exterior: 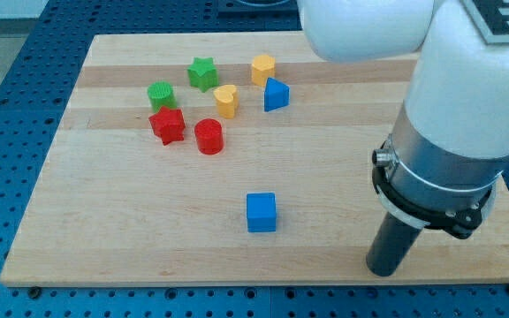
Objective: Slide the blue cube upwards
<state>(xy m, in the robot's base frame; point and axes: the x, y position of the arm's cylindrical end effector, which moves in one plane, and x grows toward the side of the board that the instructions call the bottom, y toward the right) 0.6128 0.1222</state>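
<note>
The blue cube [261, 213] lies on the wooden board [104, 230], low in the view and a little right of the middle. My tip [383, 271] rests on the board near its bottom edge, well to the right of the blue cube and slightly below it, not touching any block. The arm's white and grey body fills the view's upper right.
A cluster of blocks sits near the view's top: a green star [202, 73], a green cylinder [161, 94], a red star [168, 125], a red cylinder [208, 137], a yellow heart [226, 101], a yellow hexagon [263, 69] and a blue triangle [276, 94].
</note>
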